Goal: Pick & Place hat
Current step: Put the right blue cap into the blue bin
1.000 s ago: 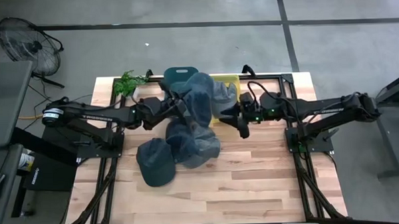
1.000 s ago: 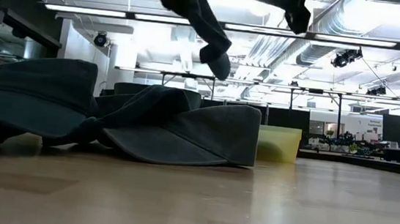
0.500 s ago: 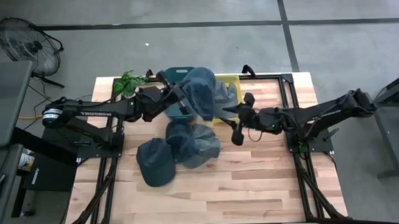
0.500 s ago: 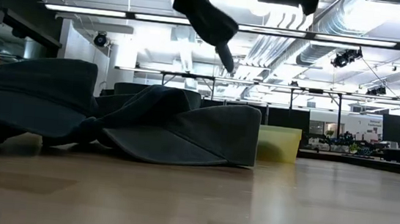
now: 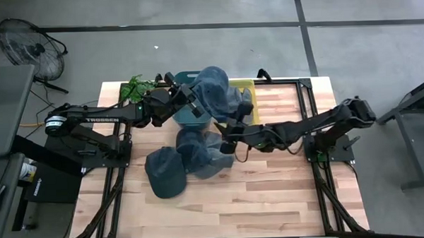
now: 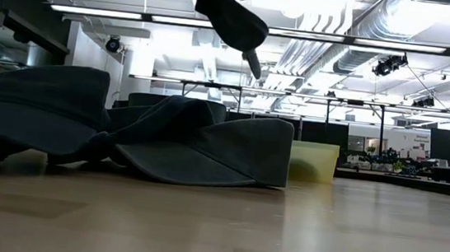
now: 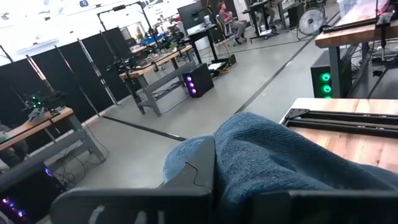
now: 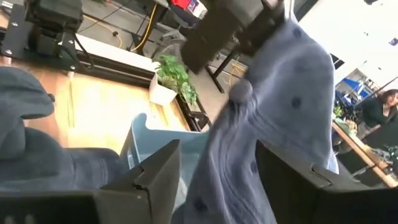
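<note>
High view: left end effector [image 5: 190,107] pinches blue hat [image 5: 212,89], held up in air above teal bin [image 5: 188,117] at 12 o'clock part of counter [image 5: 271,195]. Right end effector [image 5: 229,141] spread, reaching under lifted hat, over pile of hats [image 5: 199,153] at centre. Dark cap [image 5: 164,174] lies at 7 o'clock from pile.

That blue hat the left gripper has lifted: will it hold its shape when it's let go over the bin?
Probably not. The blue hat hangs from the shut left gripper in loose folds, so it looks soft and floppy. It seems light, and may drape over the teal bin rim instead of dropping cleanly.
</note>
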